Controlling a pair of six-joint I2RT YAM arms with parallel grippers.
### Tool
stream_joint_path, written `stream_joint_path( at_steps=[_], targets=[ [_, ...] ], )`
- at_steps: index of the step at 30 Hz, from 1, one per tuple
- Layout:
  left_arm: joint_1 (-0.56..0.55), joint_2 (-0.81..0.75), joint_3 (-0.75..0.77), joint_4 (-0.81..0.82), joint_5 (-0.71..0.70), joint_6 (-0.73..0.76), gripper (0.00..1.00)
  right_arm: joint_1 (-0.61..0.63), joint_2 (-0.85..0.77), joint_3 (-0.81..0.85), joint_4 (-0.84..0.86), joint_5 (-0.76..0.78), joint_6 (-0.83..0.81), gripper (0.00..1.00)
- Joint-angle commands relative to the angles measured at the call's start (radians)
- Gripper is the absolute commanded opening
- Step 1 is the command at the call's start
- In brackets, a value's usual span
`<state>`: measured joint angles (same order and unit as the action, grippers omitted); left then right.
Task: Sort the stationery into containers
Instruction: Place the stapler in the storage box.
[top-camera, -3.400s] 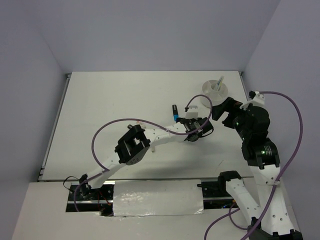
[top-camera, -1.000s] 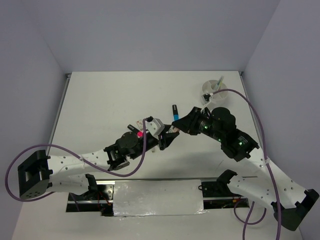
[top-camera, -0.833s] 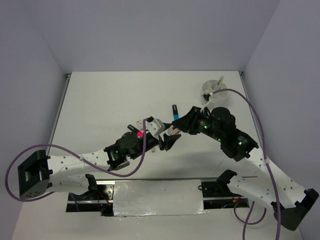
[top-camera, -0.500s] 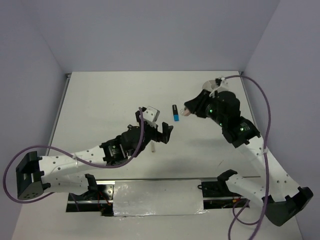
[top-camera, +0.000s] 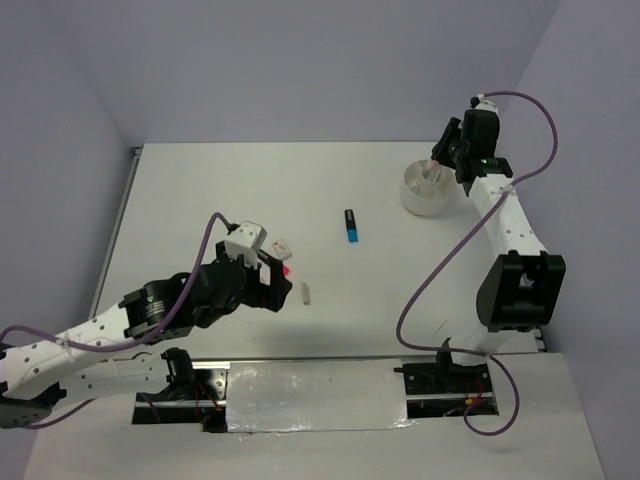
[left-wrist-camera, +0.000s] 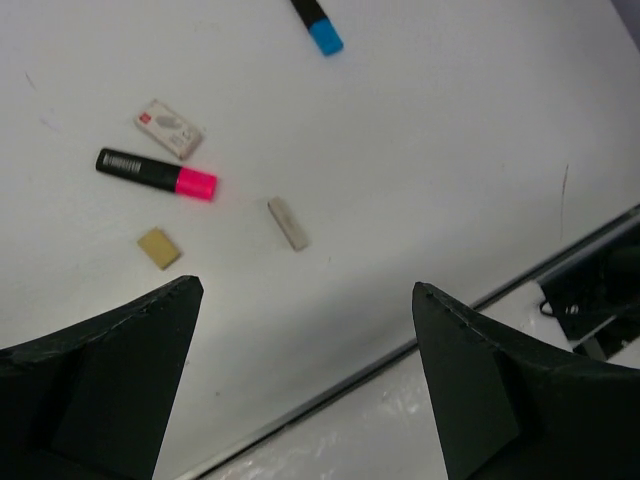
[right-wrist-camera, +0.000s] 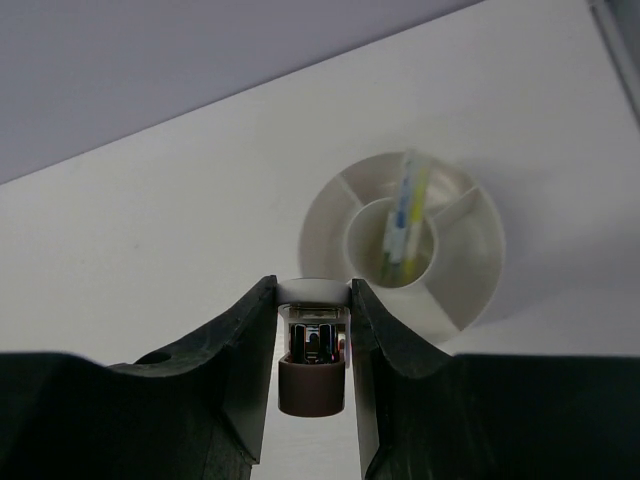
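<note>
**Sorting under way: pens in the bowl, 5 pieces on the worktop**

The right end effector (top-camera: 447, 158) hangs at the far side of the round white divided bowl (top-camera: 424, 200). Its jaws pinch a small item with a pale cap and dark brown body (right-wrist-camera: 312, 378). I cannot tell what kind of stationery it is, and it looks not yet released. The bowl's middle cup holds a few thin pens (right-wrist-camera: 402, 215) showing yellow, blue and green. Nothing shows in the outer compartments that are in view.

The left end effector (left-wrist-camera: 305, 290) hovers near the front of the white worktop (top-camera: 220, 190), jaws spread wide and holding nothing. Below it lie:
- a pink-and-black highlighter (left-wrist-camera: 156, 173)
- a white labelled eraser (left-wrist-camera: 169, 129) just beside the highlighter
- a tan square eraser (left-wrist-camera: 159, 248)
- a narrow pale eraser (left-wrist-camera: 287, 222)

A blue-and-black highlighter (left-wrist-camera: 316, 25) lies apart from these, toward the bowl.

By my reading the job is less than half done. The pens are sorted and 1 item is at the bowl awaiting its drop. That leaves 5 pieces, 2 highlighters and 3 erasers, to be carried over. The left arm looks best placed to take the near cluster.
</note>
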<state>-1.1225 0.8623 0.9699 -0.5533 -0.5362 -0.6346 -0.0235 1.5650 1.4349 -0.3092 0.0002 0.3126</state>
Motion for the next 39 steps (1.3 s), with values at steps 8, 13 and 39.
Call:
stream_joint_path(
  at_steps=[8, 13, 39],
  targets=[
    [-0.017, -0.252, -0.085, -0.16, 0.189, 0.025, 0.99, 0.049, 0.162, 0.188, -0.002, 0.332, 0.201, 0.0],
    [-0.016, -0.287, -0.123, -0.127, 0.136, 0.023, 0.99, 0.135, 0.355, 0.5, -0.168, 0.593, 0.27, 0.0],
    [0.116, -0.35, -0.158, -0.051, 0.317, 0.095, 0.99, 0.203, 0.791, 0.875, -0.291, 0.96, 0.353, 0.0]
  ],
)
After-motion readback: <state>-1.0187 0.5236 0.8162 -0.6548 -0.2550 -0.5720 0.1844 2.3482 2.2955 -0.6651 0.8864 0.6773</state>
